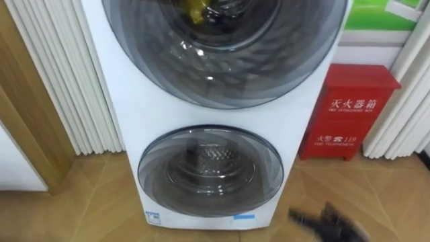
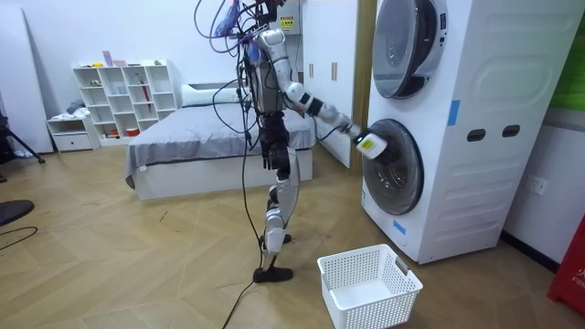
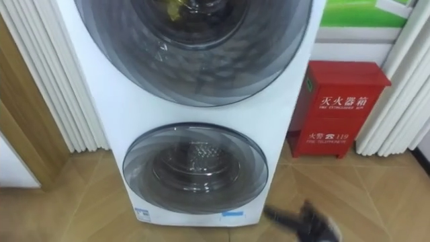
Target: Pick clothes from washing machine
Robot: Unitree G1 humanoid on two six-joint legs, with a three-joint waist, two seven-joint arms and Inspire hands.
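Observation:
A white stacked washing machine (image 1: 121,101) stands right before me, with two round dark glass doors, both closed. Through the lower door (image 1: 210,171) I see the metal drum; no cloth can be made out in it. Something yellow (image 1: 195,12) shows behind the upper door (image 1: 222,47). My right hand (image 1: 329,223) is a dark blur low at the right, below and right of the lower door. In the room view I stand upright facing the machine, and that hand (image 2: 370,144) is in the air short of the machine.
A red cabinet (image 1: 353,111) stands on the floor right of the machine. White ribbed panels (image 1: 60,74) and a wooden frame (image 1: 27,121) flank its left. A white laundry basket (image 2: 368,285) sits on the wood floor beside my feet. A bed (image 2: 192,146) lies behind me.

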